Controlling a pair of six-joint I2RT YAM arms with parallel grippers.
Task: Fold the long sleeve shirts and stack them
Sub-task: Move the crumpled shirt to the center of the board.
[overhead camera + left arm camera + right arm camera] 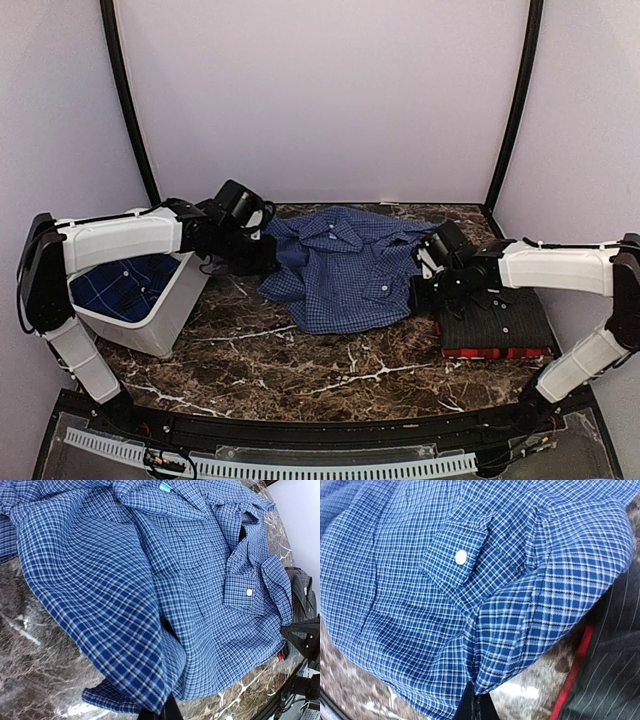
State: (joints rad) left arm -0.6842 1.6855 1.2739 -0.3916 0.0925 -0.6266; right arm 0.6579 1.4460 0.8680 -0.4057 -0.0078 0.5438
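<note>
Near right of table [300, 375]: a folded stack, with the black pinstriped shirt [497, 320] on top of the red-and-black plaid shirt [500, 352]; the lower shirt's red edge shows along the near side.
Near left: the white bin [150, 325] holds a dark blue plaid cloth [125, 285].
Right end effector [425, 293]: fingers together, clamped on the right-hand edge of the blue-and-white check shirt [340, 270], just beside the stack. Its wrist view shows the closed tips pinching a fold of cloth below a buttoned flap [455, 555]; pocket or cuff, I cannot tell.
Left end effector [262, 255]: fingers together, clamped on the left-hand edge of the same shirt, just beside the bin's rim. Its wrist view shows cloth bunched into the closed tips.
Blue-and-white check shirt: lies mid-table between the two end effectors, rumpled and unfolded.
Collar [338, 228]: toward the far side, with the tail toward the near side.
Long axis: roughly near to far, with the two grips on opposite sides across it.
Relation that matters: the shirt's body lies rightward of the left end effector and leftward of the right one, and each arm is nearer its own edge.
Step, as judged: two shirts are stacked; this third one looks gripped for spreading flat before folding.
</note>
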